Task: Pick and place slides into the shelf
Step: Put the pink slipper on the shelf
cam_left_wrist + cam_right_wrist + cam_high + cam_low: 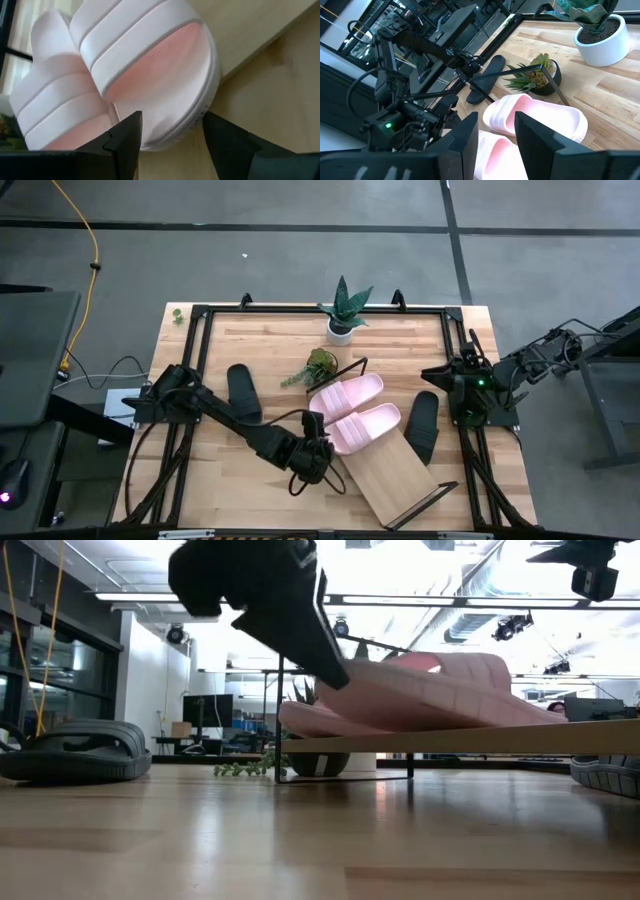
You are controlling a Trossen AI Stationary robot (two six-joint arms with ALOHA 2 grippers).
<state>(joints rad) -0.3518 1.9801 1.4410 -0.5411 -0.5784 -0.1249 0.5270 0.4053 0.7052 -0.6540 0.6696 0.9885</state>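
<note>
At centre of the overhead frame, two pink slides (355, 413) lie side by side on the shelf (395, 475); black slides (243, 390) flank them on the surface (270, 340). Left gripper (312, 455) sits lower centre, right gripper (445, 377) centre right. Left wrist view: fingers (125, 137) apart, apparently just touching the nearer pink slide's toe end. Right wrist view: fingers (467, 137) apart, holding nothing.

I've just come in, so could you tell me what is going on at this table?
The left gripper, open, sits at the toe end of one of two pink slides lying side by side on the shelf. Two black slides remain on the table, one each side. The right gripper waits at the right edge.
</note>
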